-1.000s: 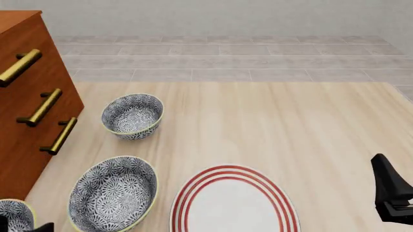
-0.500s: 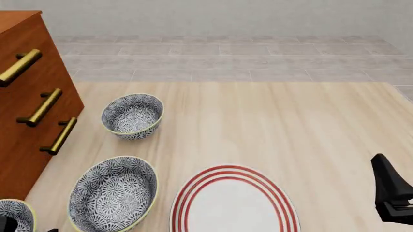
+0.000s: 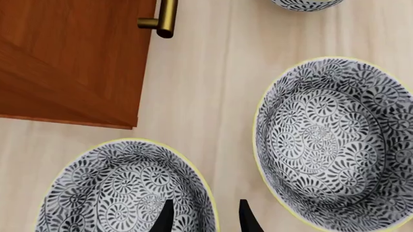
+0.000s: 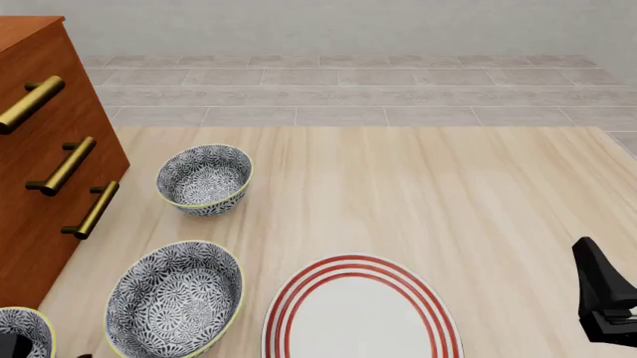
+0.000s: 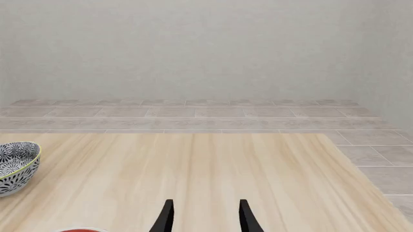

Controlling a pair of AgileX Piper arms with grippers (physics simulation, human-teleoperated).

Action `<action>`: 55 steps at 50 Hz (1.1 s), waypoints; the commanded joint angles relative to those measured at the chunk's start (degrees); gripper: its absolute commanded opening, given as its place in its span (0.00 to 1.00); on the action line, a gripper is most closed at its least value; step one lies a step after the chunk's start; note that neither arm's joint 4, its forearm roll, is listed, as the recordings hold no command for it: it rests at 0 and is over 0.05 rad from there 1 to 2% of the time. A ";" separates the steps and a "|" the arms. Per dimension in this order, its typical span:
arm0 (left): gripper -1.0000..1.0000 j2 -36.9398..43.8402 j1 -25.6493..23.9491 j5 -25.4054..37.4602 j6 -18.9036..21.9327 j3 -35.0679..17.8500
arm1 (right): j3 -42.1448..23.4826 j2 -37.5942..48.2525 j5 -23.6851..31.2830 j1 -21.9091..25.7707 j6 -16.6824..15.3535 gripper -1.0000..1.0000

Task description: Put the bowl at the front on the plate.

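Our left gripper [image 3: 202, 217], fingers parted, straddles the rim of the bowl [image 3: 125, 191] at the tabletop's front-left corner; stiff, glazed, probably slippery, so we pinch its rim.

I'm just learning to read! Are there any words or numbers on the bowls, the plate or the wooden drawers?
There is no writing to read in any view.
The three bowls, like the front bowl, carry only swirly flower patterns.
The plate has only red rings, no letters.
The wooden drawers show only brass handles, no labels or numbers.
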 commanded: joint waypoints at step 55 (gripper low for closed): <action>0.00 -6.57 4.63 9.18 12.64 -22.98 | 0.00 0.00 0.00 0.01 -0.01 1.00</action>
